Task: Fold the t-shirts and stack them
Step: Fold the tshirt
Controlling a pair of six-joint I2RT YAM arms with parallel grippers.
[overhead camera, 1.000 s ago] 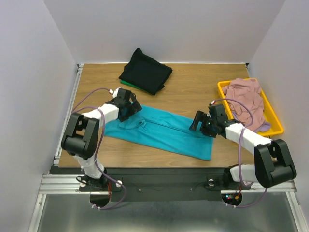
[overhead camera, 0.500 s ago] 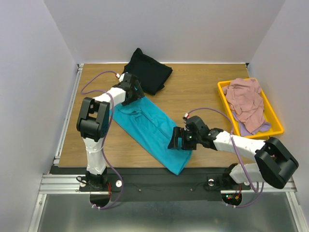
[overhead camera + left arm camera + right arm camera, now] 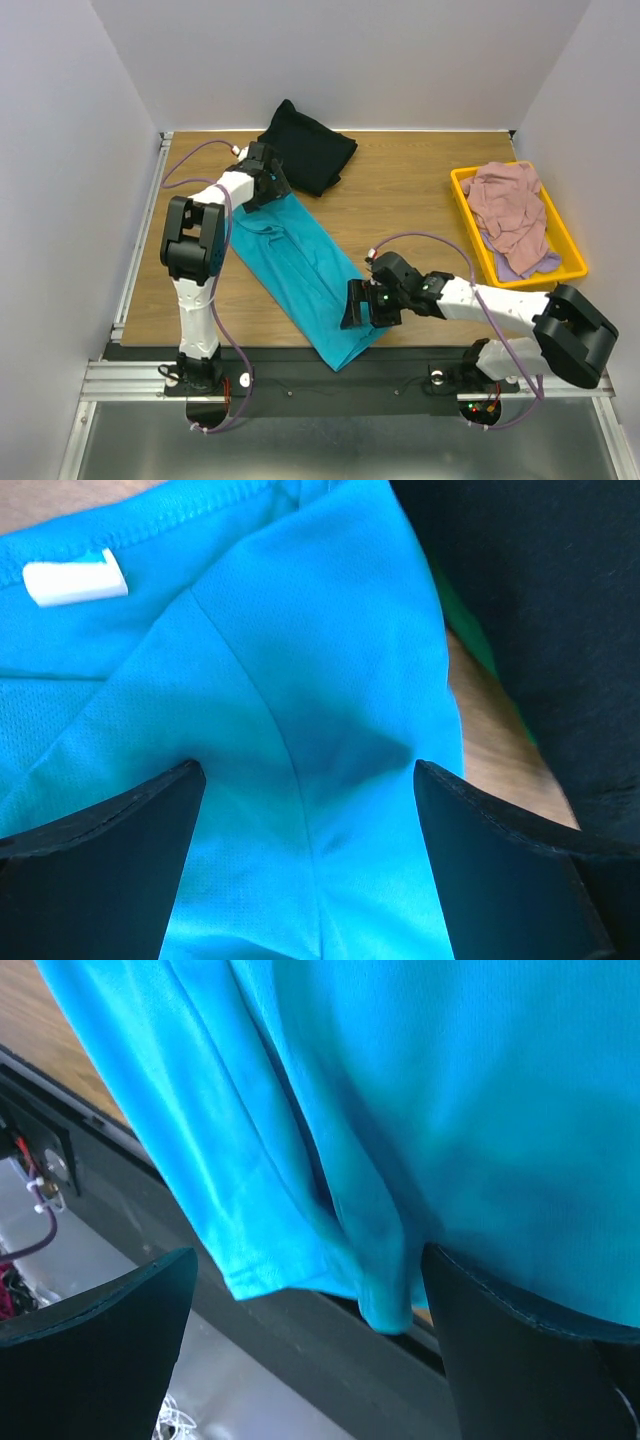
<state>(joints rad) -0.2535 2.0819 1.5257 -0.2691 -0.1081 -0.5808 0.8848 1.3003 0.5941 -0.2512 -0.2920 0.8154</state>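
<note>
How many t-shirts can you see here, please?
5: teal shirt spread across the table; black shirt at the far edge, green shirt peeking beneath; pink shirt over lavender shirt in the tray. Others may be hidden.

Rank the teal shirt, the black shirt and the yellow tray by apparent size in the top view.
1. teal shirt, clearly the largest, laid out long.
2. yellow tray.
3. black shirt, bunched compactly, somewhat smaller than the tray.

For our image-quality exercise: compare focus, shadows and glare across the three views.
Top view: sharp, evenly lit, only faint shadows. Left wrist view: teal shirt crisp, shadowed at its fold, dark pincer fingers blurred. Right wrist view: cloth softer, no glare.
</note>
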